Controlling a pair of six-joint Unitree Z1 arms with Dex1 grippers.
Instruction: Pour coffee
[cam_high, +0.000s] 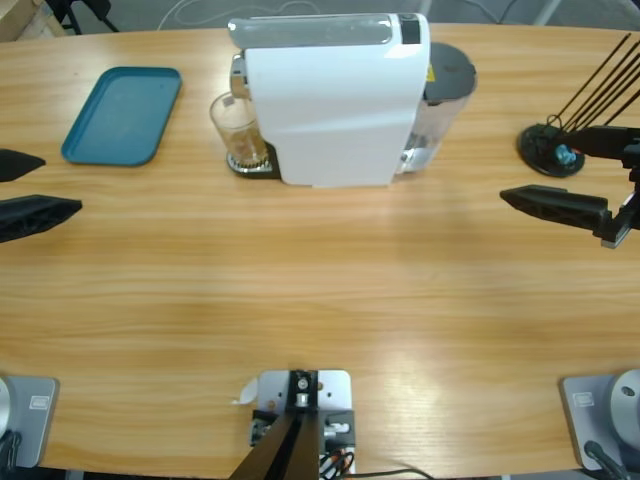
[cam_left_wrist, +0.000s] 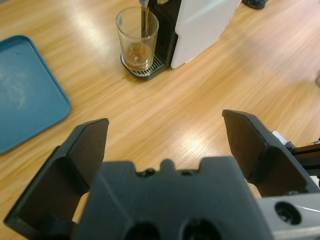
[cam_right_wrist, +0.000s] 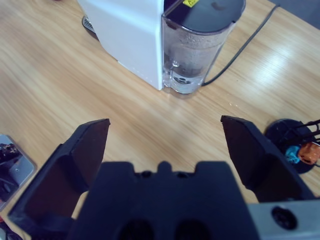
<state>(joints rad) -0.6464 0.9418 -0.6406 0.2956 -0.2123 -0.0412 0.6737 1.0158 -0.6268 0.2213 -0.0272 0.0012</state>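
A clear glass (cam_left_wrist: 137, 37) stands on the drip grate under the spout of the white coffee machine (cam_high: 330, 100). A thin brown stream runs into the glass, and a shallow layer of coffee (cam_left_wrist: 136, 53) lies at its bottom. The high view shows the same glass (cam_high: 240, 130) at the machine's left side. My left gripper (cam_left_wrist: 165, 122) is open and holds nothing, well short of the glass; in the high view the left gripper (cam_high: 62, 184) is at the left edge. My right gripper (cam_right_wrist: 165, 122) is open and faces the machine's clear water tank (cam_right_wrist: 192, 50); in the high view it (cam_high: 540, 170) sits at the right.
A teal tray (cam_high: 122, 115) lies at the back left. A black capsule stand (cam_high: 555, 150) with thin rods holds teal and orange capsules (cam_right_wrist: 302, 152) at the back right. A black cable (cam_right_wrist: 245, 47) trails behind the tank.
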